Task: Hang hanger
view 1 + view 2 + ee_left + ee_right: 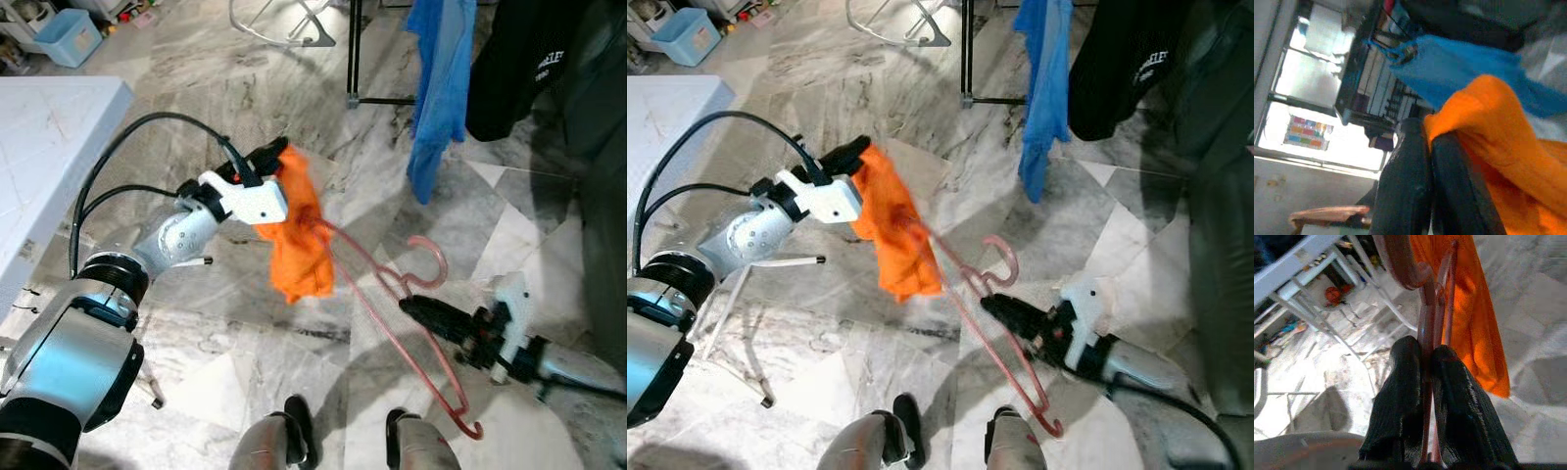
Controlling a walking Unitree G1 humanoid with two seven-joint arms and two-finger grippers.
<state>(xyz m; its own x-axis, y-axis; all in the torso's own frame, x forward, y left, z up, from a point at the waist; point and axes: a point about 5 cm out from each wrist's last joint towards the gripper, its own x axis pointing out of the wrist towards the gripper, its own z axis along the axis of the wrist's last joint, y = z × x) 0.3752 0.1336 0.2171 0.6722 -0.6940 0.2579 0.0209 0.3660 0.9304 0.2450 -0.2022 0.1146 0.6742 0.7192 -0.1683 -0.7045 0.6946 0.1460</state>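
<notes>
1. The left gripper (266,157) is held out over the marble floor (245,88), its two black fingers (1415,186) clenched on the top edge of an orange cloth (299,235), which hangs down from them.
2. The right gripper (416,305) reaches in from the right, its fingers (1400,396) pinched tight on the neck of a pink hanger (392,313), just below the hook.
3. The pink hanger is held in the air, tilted: its upper arm runs up and left into the orange cloth, and its lower arm slants down to the near right, ending in a small curled tip.
4. The orange cloth is draped over the hanger's upper arm, between the two grippers.
5. Far left, a light blue bin (67,37) sits on the floor; what is in it cannot be made out.
6. Far right, a blue garment (439,88) and a black garment (534,59) hang beside a black rack (353,54).
7. A white table (44,147) stands at the left.
</notes>
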